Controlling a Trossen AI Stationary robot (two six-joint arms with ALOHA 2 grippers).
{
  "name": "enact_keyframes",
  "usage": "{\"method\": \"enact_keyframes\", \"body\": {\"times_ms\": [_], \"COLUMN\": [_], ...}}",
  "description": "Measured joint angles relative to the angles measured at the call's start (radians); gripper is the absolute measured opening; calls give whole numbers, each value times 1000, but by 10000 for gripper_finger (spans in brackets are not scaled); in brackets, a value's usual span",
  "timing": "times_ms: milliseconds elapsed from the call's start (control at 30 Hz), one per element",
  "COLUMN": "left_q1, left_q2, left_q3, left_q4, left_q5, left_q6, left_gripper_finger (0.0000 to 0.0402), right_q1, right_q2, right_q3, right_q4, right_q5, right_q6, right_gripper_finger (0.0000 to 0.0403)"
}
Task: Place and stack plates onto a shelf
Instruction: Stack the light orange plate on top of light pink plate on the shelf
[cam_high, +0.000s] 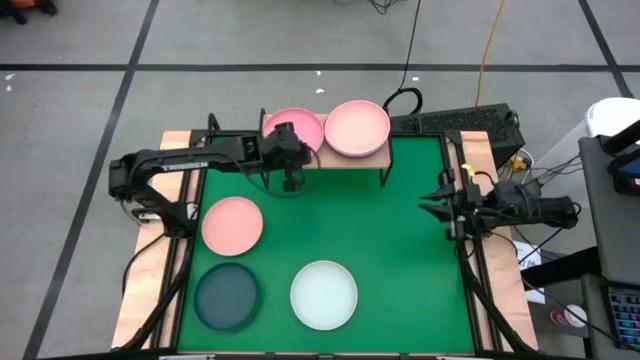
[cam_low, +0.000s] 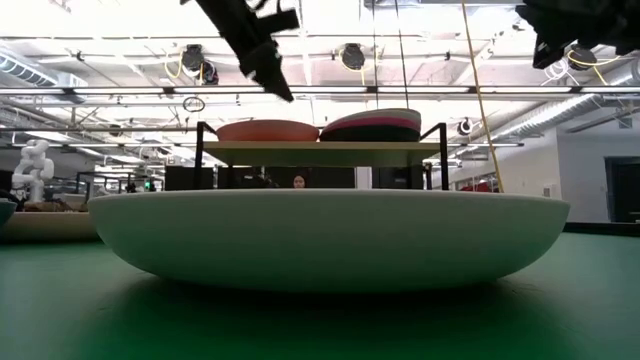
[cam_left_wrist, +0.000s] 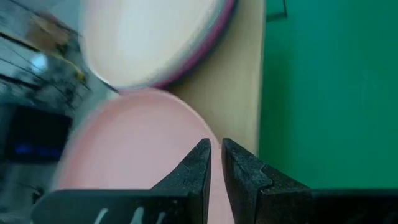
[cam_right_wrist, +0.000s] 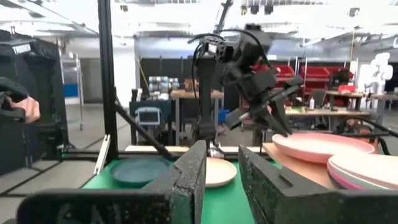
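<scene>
The shelf stands at the mat's far edge on thin black legs. On its wooden top lie a pink plate at the left and a stack of plates topped by a light pink one at the right. On the mat lie a light pink plate, a dark teal plate and a whitish mint plate. My left gripper hovers above the shelf's left plate, fingers a narrow gap apart and empty. My right gripper waits at the mat's right edge, open and empty.
The low view shows the mint plate close up, and my left gripper clear above the shelf's plates. A keyboard lies beyond the table's right side, and cables lie behind the shelf. A person's hand shows beyond the table's near side.
</scene>
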Motion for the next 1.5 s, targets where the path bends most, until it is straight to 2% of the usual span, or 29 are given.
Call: {"method": "enact_keyframes", "body": {"times_ms": [167, 267, 400, 533, 633, 767, 933, 1067, 1300, 1500], "left_q1": [-57, -122, -228, -346, -437, -537, -634, -692, -751, -805], "left_q2": [-85, -128, -139, -130, -108, -55, 23, 71, 83, 57], "left_q3": [0, 1, 0, 0, -1, -1, -2, -2, -2, -46], "left_q4": [-59, -170, -350, -436, -476, -550, -598, -614, -613, -652], "left_q5": [-29, -30, -66, -74, -66, -63, -64, -73, -195, -233], "left_q6": [-11, -63, -241, -466, -558, -700, -864, -921, -1076, -1165], "left_gripper_finger": [47, 47, 47, 47, 48, 78, 149, 193, 204, 204], "right_q1": [0, 0, 0, 0, 0, 0, 0, 0, 0, 0], "right_q2": [0, 0, 1, 4, 4, 4, 4, 4, 4, 4], "right_q3": [-24, -24, -24, -25, -25, -25, -25, -51, -95, -98], "right_q4": [46, 46, 43, 37, 37, 37, 37, 50, 135, 145], "right_q5": [0, -3, -6, -10, -34, -61, -111, -136, -134, -135], "right_q6": [19, 40, 70, 76, 75, 74, 73, 76, 58, 77], "right_gripper_finger": [80, 80, 80, 80, 80, 80, 80, 80, 80, 80]}}
